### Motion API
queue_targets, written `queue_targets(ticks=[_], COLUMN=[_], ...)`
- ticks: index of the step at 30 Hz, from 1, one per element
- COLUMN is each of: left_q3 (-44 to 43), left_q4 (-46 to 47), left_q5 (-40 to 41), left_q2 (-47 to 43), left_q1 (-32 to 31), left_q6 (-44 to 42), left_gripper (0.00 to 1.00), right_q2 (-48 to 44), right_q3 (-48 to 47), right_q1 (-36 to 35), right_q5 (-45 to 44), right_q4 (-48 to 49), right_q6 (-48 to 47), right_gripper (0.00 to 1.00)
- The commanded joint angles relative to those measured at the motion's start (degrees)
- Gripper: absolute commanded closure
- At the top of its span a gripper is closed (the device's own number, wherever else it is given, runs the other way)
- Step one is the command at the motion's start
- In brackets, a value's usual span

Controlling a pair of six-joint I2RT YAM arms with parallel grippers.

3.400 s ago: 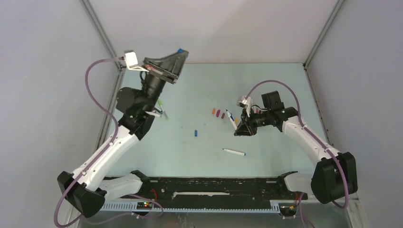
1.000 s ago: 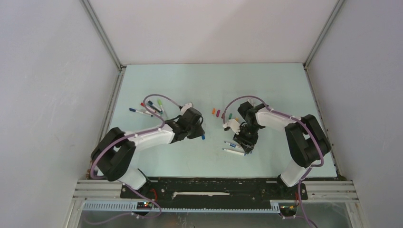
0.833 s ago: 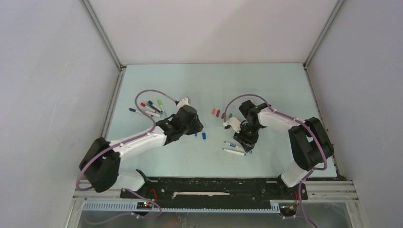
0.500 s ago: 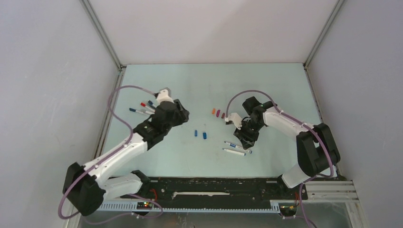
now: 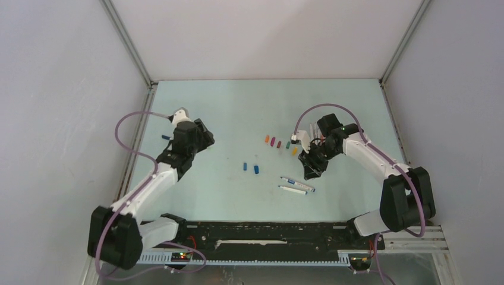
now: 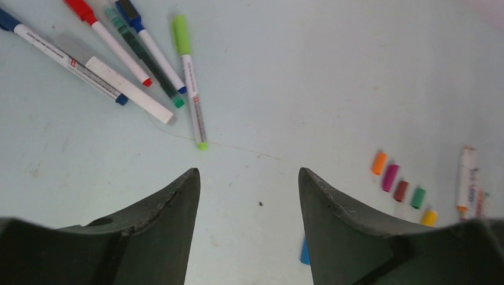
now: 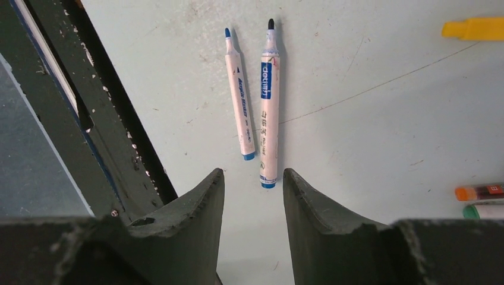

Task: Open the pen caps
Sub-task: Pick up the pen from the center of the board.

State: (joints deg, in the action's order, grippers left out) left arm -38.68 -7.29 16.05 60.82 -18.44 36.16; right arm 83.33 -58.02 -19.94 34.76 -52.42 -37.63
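**Both jaws empty; loose caps mid-table, capped pens far L**

Top view. L gripper [image 5: 202, 140] sits over the left part of the pale green table top [image 5: 238, 101]. Its arm covers most of the pen cluster, and only one blue pen end [image 5: 166, 137] pokes out beside it. I can't judge the jaw gap from up here. R gripper [image 5: 311, 171] points down near two uncapped white pens [image 5: 295, 186] lying side by side. A row of five loose pen caps [image 5: 279, 144] (orange, magenta, dark red, green, yellow) lies between the arms, nearer the R one. Two loose blue caps [image 5: 245, 167] lie together nearer table centre.

L wrist. L gripper [image 6: 248, 175] stands wide, with nothing but bare table between the fingers. Beyond the tips is a fan of white-barrelled capped pens [image 6: 136, 71], with red, dark green and blue caps on. The lime-capped pen [image 6: 190, 83] lies closest to the tips, cap pointing away. The cap row [image 6: 401, 190] shows off to the right, well apart from the fingers. One blue cap [image 6: 305, 252] is half hidden by a finger.

R wrist. R gripper [image 7: 252, 175] has a narrower gap, also empty. The two uncapped pens lie just past the tips: a slim blue-nib pen [image 7: 239, 95] and a thicker black-nib pen with blue label [image 7: 269, 101]. They are nearly parallel, nibs pointing away. The yellow cap [image 7: 475, 28] is in the top corner.
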Motion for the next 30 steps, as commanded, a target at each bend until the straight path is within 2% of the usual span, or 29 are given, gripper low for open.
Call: queue_targets(ticks=[1,8,12,18,23,30], left_q3=[-6.5,-19.8,-25.3,-32.3,-36.5,-39.9], left_q4=[1.1,-7.5,-10.9,-15.6,-17.5,-19.2], left_q5=[-5.4,-6.0,-5.7,-2.6,-2.7,-3.2], left_q2=[10.4,29.3,35.3,41.8,46.0,50.0], left_q1=[4.3,8.3,8.8,9.3,9.9,11.0], left_q6=[-3.4,-3.5,-5.3,-7.1,-8.2,-8.9], left_gripper=[0.35,0.38,0.43,0.54,0.58,0.58], right_q2=[-1.7,-1.2,-0.8,-0.6,-0.1,0.0], right_q3=[-2.1,-2.1,-2.1,-2.2,-2.1,-2.2], right_q1=[0.3,0.6,0.6,0.5,0.4,0.5], right_q5=[2.6,2.6,2.4,2.3,2.2,2.1], right_q4=[-0.5,-0.7,-0.8,-1.0,-1.1,-1.3], right_q6=[-1.1,-1.5,-1.7,-1.8,-1.9,-2.0], right_gripper=[0.57,0.57,0.57,0.57,0.57,0.57])
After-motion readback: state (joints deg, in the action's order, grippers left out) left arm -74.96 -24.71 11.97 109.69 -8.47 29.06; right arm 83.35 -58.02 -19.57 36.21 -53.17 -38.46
